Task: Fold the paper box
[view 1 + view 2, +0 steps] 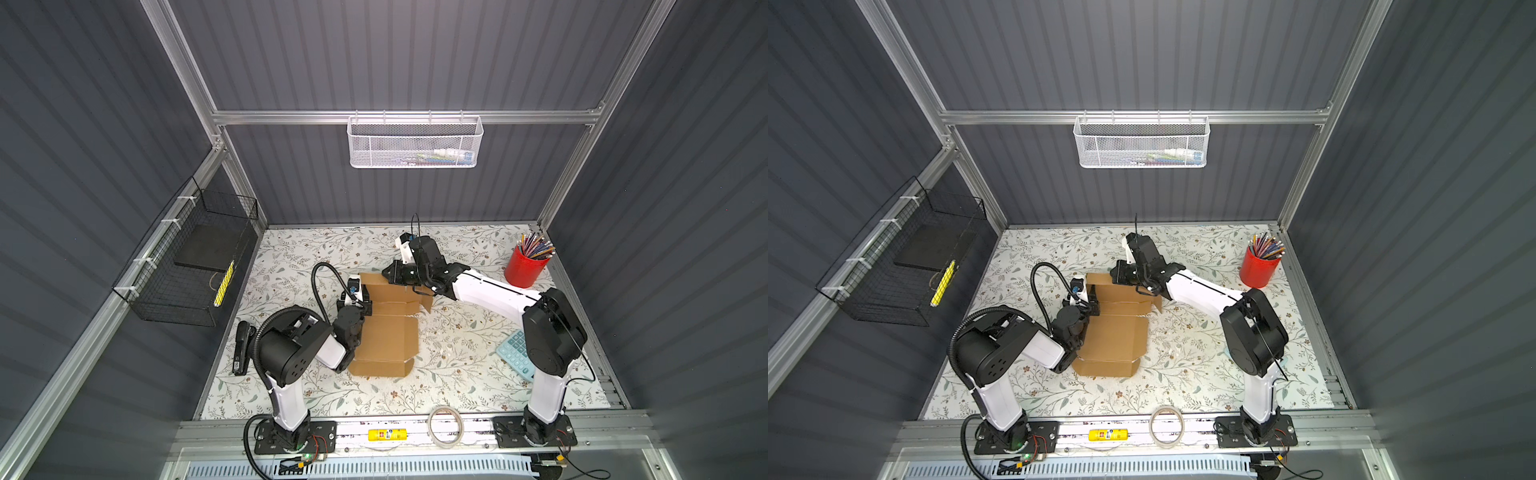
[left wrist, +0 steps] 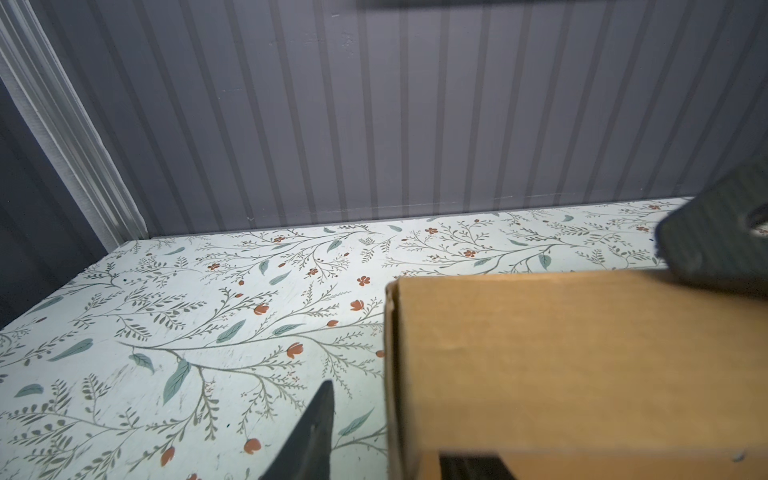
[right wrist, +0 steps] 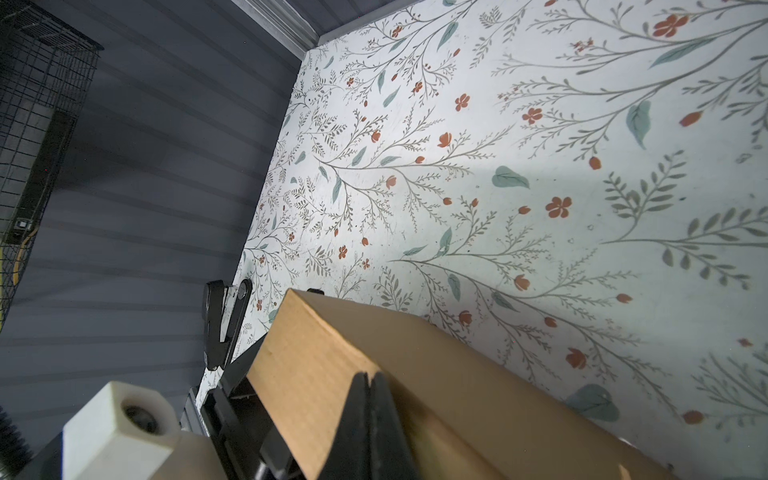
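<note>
Starting at the left: seeing a black wire basket [image 1: 187, 270] hanging on the wall and a black stapler [image 1: 243, 347] lying on the flowery table [image 1: 457, 386] below it. Moving along to the left gripper [image 1: 366, 306], reaching in at the left edge of the paper box [image 1: 390, 336]. Finding its fingers [image 2: 316, 424] standing apart, one out over the table and clear of the cardboard (the other mostly hiding under a flap), so not squeezing anything. Finding the box lying in the middle of the table between both arms, mostly flat, with its far part folded up. Coming next to the right gripper [image 3: 367, 380], lying against that far part with fingers pressed tight together and nothing between them. Ending at the right with a red cup [image 1: 524, 266] holding pencils near the back corner, and a light blue calculator [image 1: 515, 353] peeking out behind the right arm.
</note>
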You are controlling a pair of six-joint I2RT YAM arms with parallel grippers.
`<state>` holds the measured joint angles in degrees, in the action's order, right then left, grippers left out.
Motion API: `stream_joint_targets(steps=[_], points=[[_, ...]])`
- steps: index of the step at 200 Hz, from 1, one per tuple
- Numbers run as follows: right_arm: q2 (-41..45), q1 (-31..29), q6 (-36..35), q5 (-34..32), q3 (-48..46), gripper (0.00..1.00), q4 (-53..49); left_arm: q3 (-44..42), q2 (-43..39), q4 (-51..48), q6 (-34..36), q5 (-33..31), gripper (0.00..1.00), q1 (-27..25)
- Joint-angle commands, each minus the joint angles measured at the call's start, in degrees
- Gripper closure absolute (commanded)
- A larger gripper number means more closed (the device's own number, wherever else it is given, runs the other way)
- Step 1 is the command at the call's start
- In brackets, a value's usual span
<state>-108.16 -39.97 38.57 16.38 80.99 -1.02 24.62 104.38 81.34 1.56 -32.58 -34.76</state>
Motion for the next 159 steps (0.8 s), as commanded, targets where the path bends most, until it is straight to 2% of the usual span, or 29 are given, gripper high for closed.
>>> stream_joint_targets(steps=[1, 39, 77, 120, 145, 159], points=[[-1.6, -0.1, 0.1, 0.7, 0.0, 0.96, -1.8, 1.5, -1.4, -0.9, 2.2, -1.9, 0.65, 0.4], [-1.4, -0.1, 0.1, 0.5, -1.0, 0.95, -0.9, 1.6, -2.1, -2.1, 2.7, -2.6, 0.74, 0.4], [-1.7, -0.1, 0.1, 0.5, -0.2, 0.86, -1.2, 1.5, -2.8, -3.9, 2.7, -2.9, 0.87, 0.4], [-0.2, 0.1, -0.7, -0.7, 0.6, 0.58, -2.5, 2.3, -5.1, -9.5, 2.7, -4.1, 1.0, 0.4], [1.4, 0.2, -1.9, -2.0, 1.6, 0.44, -3.9, 1.6, -5.0, -8.9, 2.8, -5.0, 1.0, 0.4], [2.7, 0.2, -2.6, -2.7, 1.8, 0.39, -4.8, 1.6, -4.9, -9.0, 2.7, -5.1, 1.0, 0.4]])
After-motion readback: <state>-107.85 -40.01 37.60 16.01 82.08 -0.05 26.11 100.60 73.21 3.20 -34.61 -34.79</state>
